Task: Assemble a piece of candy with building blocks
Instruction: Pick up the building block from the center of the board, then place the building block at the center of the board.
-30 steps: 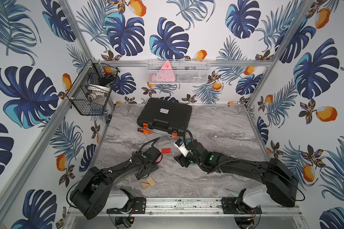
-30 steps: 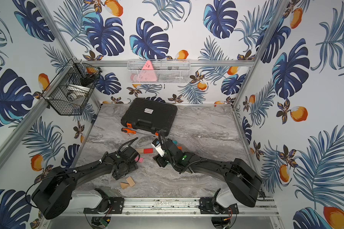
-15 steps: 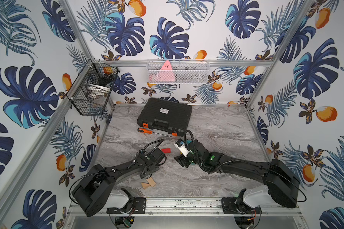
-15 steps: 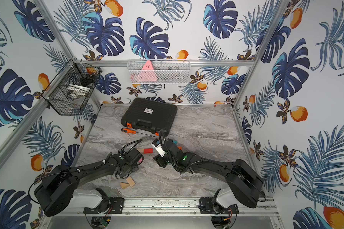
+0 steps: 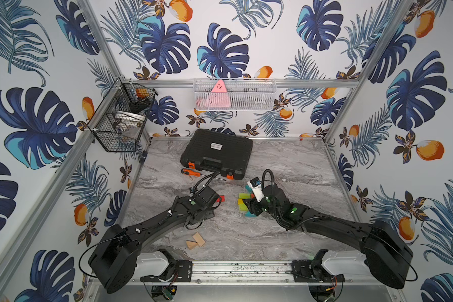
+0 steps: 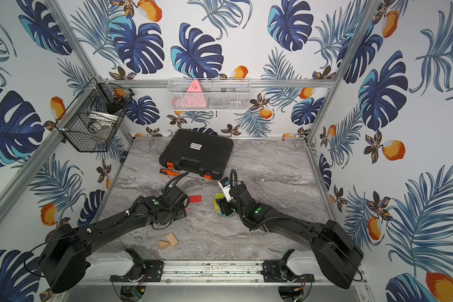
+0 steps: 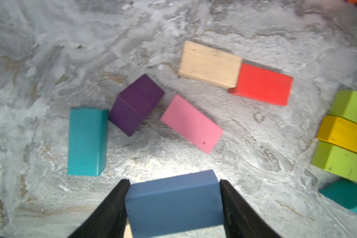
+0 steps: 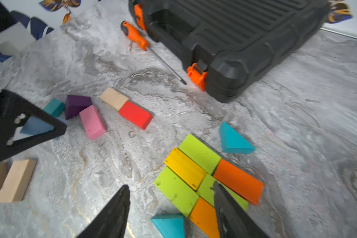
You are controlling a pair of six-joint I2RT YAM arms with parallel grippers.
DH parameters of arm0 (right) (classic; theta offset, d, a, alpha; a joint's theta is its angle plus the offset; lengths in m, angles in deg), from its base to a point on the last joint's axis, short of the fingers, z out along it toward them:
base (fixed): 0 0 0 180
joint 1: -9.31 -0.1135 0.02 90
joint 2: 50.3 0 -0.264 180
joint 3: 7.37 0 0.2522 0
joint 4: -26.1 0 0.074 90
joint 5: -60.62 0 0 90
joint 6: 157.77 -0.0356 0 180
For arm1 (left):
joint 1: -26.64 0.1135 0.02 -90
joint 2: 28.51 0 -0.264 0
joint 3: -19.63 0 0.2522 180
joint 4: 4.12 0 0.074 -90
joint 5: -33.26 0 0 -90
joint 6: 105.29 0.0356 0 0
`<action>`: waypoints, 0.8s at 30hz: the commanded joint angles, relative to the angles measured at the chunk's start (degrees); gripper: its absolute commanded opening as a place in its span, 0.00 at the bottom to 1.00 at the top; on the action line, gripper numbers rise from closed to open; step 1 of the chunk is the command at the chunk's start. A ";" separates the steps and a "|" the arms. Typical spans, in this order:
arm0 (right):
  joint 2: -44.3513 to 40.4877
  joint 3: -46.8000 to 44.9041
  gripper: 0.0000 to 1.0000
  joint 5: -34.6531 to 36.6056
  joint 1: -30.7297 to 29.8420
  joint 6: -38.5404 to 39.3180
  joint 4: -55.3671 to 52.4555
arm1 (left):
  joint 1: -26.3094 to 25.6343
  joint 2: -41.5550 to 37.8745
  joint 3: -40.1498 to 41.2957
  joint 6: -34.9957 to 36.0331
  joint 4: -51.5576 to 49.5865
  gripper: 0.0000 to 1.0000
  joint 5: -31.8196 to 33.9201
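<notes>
Blocks [image 8: 200,153]: wooden, painted, stock for a candy figure.

Location: all but the blue brick are laid on the marbled surface [image 8: 297,144], in front of a shut black case [image 8: 235,31] and a screwdriver [image 8: 135,38]. A cluster [image 8: 184,169] of green, yellow and orange bricks is set edge to edge beneath the right end effector [image 8: 170,185]. One teal wedge [image 8: 233,140] lies near it but apart; a second teal wedge [image 8: 169,225] lies just beside its other end. Loose stock is kept toward the left arm: a plain brick [image 7: 209,63] touching a red brick [image 7: 262,84] end to end, a pink brick [image 7: 192,123], and a purple block [image 7: 136,104] touching a teal brick [image 7: 87,142]. Two plain pieces [image 5: 198,239] are seen nearer the rail in both top views.

End effectors: the left end effector [image 7: 173,181] is clamped across a blue brick [image 7: 173,202], one finger on each side; the brick is lifted. The right one is held with jaws apart and nothing in them.

Handling (judged): light, rigid, not fragile. The paint is smooth, so some slip is to be expected. Bricks are best taken across the short width, on the two parallel long faces, near mid-length. Wedges are best taken on the flat triangular faces, since sloped faces would be squeezed out. Flush bricks offer no finger gap, and their neighbours are easily shifted.
</notes>
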 commanded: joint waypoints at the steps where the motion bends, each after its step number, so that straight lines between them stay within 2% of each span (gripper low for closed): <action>1: -2.53 -1.91 0.66 1.50 2.58 -4.64 5.43 | -0.44 2.65 -2.49 9.79 1.74 0.48 -2.66; 5: -3.25 -2.84 0.66 3.72 4.27 -5.33 5.33 | -1.55 8.42 -6.84 16.72 3.52 0.48 -4.67; 9: -3.08 -3.03 0.66 2.89 5.06 -5.80 5.44 | -1.84 14.95 -8.85 22.62 6.39 0.47 -7.38; 14: -2.28 -2.68 0.66 1.19 5.42 -5.89 5.00 | -1.83 20.43 -10.28 24.37 7.94 0.45 -8.21; 24: -1.47 -2.33 0.66 0.13 5.68 -5.83 4.82 | -1.84 24.17 -12.73 25.65 7.84 0.47 -6.91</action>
